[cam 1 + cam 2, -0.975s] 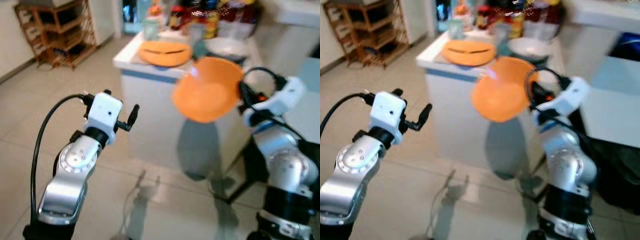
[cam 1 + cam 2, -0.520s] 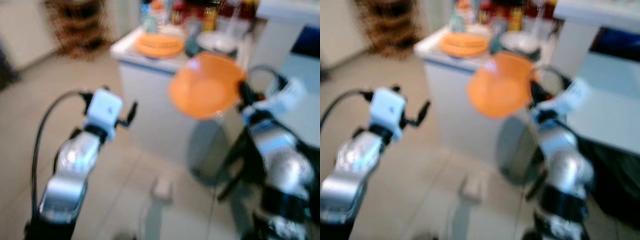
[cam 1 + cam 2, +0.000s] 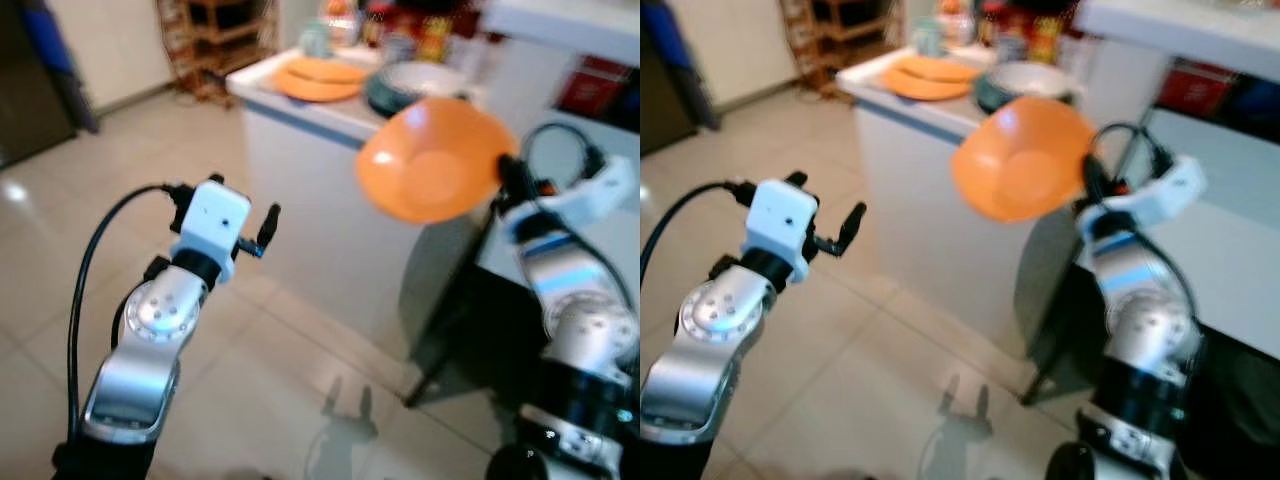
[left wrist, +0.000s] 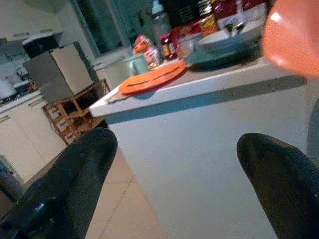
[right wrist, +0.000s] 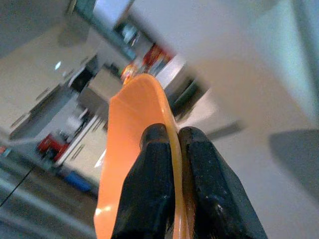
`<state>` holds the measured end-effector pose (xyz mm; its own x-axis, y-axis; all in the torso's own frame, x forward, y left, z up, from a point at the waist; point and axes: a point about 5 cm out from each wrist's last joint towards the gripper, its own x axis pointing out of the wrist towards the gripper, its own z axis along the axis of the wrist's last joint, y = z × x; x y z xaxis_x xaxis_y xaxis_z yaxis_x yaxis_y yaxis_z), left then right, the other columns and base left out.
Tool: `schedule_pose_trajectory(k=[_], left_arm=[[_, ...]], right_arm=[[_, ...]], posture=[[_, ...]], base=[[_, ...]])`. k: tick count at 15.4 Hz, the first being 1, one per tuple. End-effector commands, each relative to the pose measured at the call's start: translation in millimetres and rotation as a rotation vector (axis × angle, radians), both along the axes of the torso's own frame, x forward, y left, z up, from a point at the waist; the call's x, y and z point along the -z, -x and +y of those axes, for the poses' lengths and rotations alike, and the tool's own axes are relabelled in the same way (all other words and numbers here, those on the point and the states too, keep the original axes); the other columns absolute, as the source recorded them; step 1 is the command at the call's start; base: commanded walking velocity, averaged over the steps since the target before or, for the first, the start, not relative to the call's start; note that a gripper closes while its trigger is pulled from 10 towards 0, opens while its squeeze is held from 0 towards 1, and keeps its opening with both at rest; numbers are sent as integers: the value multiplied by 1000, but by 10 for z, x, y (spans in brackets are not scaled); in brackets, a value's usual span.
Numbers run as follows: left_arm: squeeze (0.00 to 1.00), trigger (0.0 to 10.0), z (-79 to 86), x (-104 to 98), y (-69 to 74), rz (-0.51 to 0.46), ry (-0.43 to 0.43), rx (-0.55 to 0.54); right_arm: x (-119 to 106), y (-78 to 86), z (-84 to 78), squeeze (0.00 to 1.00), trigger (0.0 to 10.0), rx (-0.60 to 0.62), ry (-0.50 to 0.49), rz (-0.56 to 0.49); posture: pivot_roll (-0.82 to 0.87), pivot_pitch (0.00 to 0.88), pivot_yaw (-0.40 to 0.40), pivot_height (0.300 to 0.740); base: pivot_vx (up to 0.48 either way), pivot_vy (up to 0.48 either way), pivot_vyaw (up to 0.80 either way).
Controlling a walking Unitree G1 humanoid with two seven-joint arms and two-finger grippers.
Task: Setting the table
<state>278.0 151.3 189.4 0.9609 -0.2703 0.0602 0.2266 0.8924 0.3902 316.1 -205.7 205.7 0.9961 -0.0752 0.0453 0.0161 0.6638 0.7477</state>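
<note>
orange bowl (image 3: 430,160) still pinched by right claw (image 5: 172,149) (rim-held), camera swung left

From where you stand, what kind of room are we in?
Most likely a home kitchen: a white counter carries an orange plate, a bowl and bottles and jars, on a tiled floor. The right gripper grips an orange bowl.

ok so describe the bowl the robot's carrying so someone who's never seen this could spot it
Look at the white counter crowded with dishes and bottles, then just in front of its near corner. There the right pincer grips the rim of an orange bowl in mid-air, tilted on its side. The orange plates lie flat on the counter.
</note>
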Motion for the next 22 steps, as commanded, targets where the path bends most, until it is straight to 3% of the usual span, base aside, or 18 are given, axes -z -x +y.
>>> schedule_pose_trajectory(k=[1, 8, 13, 16, 22], left_arm=[[0, 10000, 46, -26, 6, -13, -11, -20], [0, 10000, 29, -15, 5, -10, -9, -17], [0, 10000, 45, -29, -19, -19, -11, -35], [0, 10000, 49, -36, -26, -21, -11, -37], [0, 10000, 30, -28, -34, -20, -4, -34]], right_arm=[[-101, -13, 71, 0, 10000, -29, -21, -46], [-73, 9, -103, 0, 10000, -27, -36, -28], [-68, -21, -126, 0, 10000, 26, 0, -6], [-51, -40, -109, 0, 10000, 44, -28, 3], [-88, -65, -195, 0, 10000, 81, -45, -7]], posture=[[73, 0, -22, 740], [66, 0, -20, 740], [61, 0, -16, 740], [62, 0, -18, 740], [50, 8, -17, 740]], base=[[0, -480, 0], [0, -480, 0], [0, -480, 0], [0, -480, 800], [0, -480, 0]])
